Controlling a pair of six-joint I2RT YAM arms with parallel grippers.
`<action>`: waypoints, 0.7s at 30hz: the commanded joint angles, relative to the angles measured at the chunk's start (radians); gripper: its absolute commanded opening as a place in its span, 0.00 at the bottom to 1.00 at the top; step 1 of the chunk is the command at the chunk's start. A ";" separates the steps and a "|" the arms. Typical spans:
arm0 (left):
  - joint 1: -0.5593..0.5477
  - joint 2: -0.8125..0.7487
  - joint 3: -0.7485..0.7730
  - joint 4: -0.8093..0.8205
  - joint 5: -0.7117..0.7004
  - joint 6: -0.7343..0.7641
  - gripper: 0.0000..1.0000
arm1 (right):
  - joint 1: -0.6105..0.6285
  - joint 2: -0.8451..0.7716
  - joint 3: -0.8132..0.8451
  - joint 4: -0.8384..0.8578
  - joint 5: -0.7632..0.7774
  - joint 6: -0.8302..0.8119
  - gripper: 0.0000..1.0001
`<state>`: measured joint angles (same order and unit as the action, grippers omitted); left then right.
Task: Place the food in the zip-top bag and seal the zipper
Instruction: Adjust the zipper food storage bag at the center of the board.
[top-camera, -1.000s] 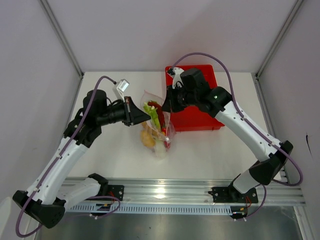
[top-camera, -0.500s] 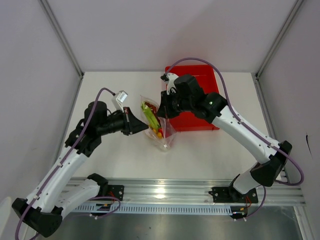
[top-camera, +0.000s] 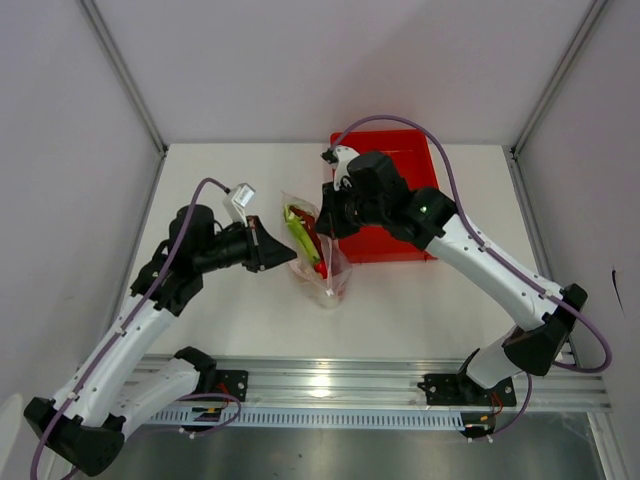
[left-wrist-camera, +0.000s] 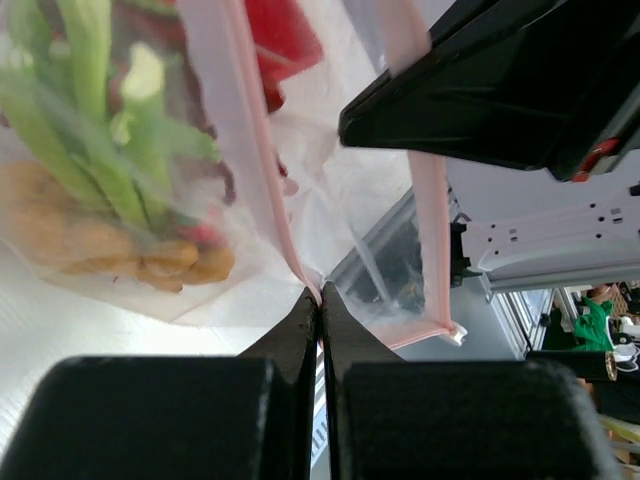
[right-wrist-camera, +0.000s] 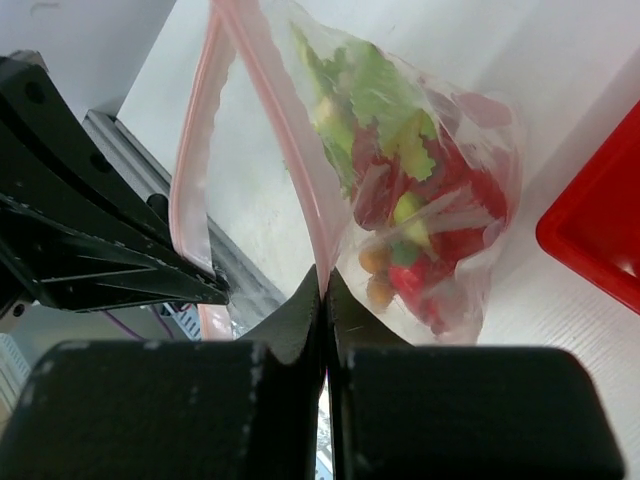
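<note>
The clear zip-top bag (top-camera: 318, 255) hangs between my two grippers above the table, its mouth open upward. Inside it lie the green stalk (top-camera: 300, 232), the red lobster (top-camera: 318, 262) and small yellow-orange pieces (right-wrist-camera: 377, 262). My left gripper (top-camera: 290, 250) is shut on the pinkish zipper (left-wrist-camera: 250, 150) at the bag's left edge. My right gripper (top-camera: 328, 225) is shut on the zipper strip (right-wrist-camera: 290, 150) at the right edge. In the left wrist view the food (left-wrist-camera: 110, 190) shows through the plastic. The two zipper halves stand apart.
The red rectangular tray (top-camera: 405, 215) stands at the back right, just behind my right arm. The white table (top-camera: 230, 310) lies under the bag. Grey walls enclose the back and sides, and an aluminium rail (top-camera: 330, 385) runs along the near edge.
The bag has been pulled narrower between both grippers; the food has slid down inside it. The right gripper moved slightly left.
</note>
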<state>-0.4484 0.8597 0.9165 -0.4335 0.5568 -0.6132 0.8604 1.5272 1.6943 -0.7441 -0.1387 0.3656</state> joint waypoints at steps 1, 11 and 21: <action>0.008 -0.036 0.088 0.022 0.018 -0.014 0.00 | 0.019 -0.074 0.022 0.015 0.002 0.010 0.00; 0.007 -0.013 0.022 0.082 0.055 -0.051 0.00 | 0.028 -0.045 0.002 0.045 -0.068 0.004 0.00; 0.007 -0.016 0.007 0.076 0.040 -0.043 0.01 | 0.080 -0.013 -0.001 0.083 -0.062 0.024 0.00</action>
<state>-0.4484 0.8501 0.9222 -0.3859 0.5869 -0.6476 0.9184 1.5135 1.6848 -0.7212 -0.1925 0.3691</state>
